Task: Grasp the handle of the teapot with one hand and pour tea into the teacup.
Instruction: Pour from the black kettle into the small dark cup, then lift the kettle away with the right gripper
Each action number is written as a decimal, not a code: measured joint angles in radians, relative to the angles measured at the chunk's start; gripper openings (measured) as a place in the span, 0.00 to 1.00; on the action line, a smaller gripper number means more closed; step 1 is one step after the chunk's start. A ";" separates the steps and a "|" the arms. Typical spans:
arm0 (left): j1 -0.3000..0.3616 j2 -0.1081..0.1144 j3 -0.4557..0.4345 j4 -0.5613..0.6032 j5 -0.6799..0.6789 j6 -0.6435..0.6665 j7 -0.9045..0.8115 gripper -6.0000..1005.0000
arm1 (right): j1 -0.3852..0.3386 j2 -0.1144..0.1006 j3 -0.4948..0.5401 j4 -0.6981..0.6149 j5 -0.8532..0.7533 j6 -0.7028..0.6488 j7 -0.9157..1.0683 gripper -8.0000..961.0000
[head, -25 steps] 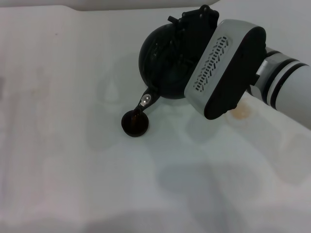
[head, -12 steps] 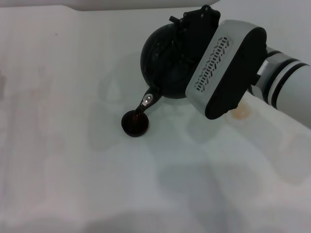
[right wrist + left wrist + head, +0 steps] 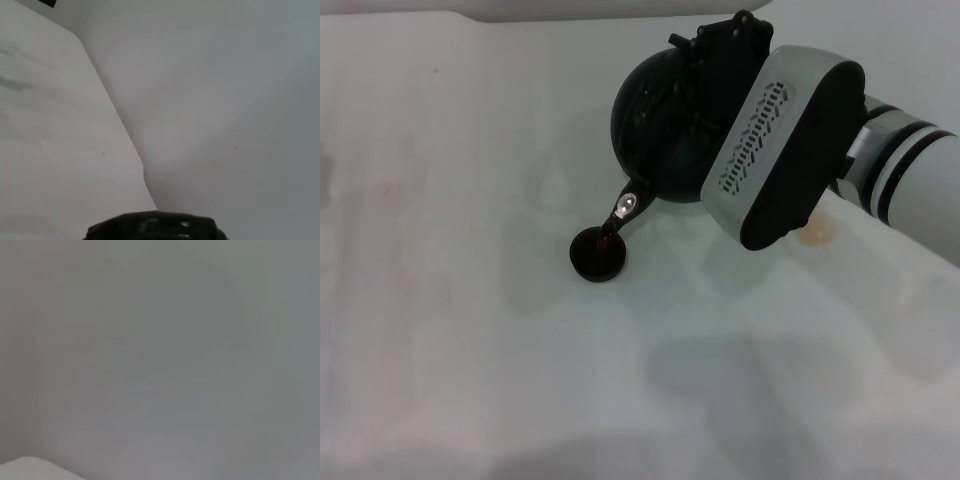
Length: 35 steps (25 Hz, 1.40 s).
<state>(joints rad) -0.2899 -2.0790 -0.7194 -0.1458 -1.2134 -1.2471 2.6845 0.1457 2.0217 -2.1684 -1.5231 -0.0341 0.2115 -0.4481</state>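
The glossy black teapot point(image 3: 655, 130) hangs tilted above the white table, its pale-tipped spout point(image 3: 626, 207) pointing down over the teacup point(image 3: 597, 256). A thin dark stream runs from the spout into the small dark cup. My right gripper point(image 3: 723, 45) sits at the top of the teapot, shut on the handle, which its black fingers and the grey wrist housing mostly hide. In the right wrist view only a dark, glossy piece of the teapot point(image 3: 155, 227) shows. My left gripper is out of view; its wrist view shows only a plain grey surface.
A brownish stain point(image 3: 817, 233) marks the white table point(image 3: 470, 300) below my right wrist. The table's far edge point(image 3: 470, 15) runs behind the teapot. The right forearm point(image 3: 910, 180) crosses the right side of the scene.
The teapot and its spout have shifted slightly to the right over the cup. The teacup has stayed in place.
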 joint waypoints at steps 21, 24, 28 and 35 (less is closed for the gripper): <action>0.001 0.000 0.000 -0.001 0.000 0.000 0.000 0.88 | -0.013 0.002 0.000 0.006 0.010 0.007 0.099 0.12; 0.002 0.000 0.000 -0.001 0.000 0.000 0.000 0.88 | -0.015 0.001 0.000 0.002 0.011 0.015 0.114 0.12; 0.003 0.000 0.000 -0.001 0.000 0.000 0.000 0.88 | -0.015 0.001 0.000 -0.002 0.010 0.027 0.130 0.12; 0.005 0.002 0.000 -0.001 0.000 -0.001 0.000 0.88 | -0.015 -0.001 0.004 -0.031 0.012 0.052 0.219 0.12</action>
<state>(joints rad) -0.2849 -2.0767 -0.7194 -0.1472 -1.2134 -1.2485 2.6845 0.1304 2.0205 -2.1647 -1.5538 -0.0220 0.2632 -0.2287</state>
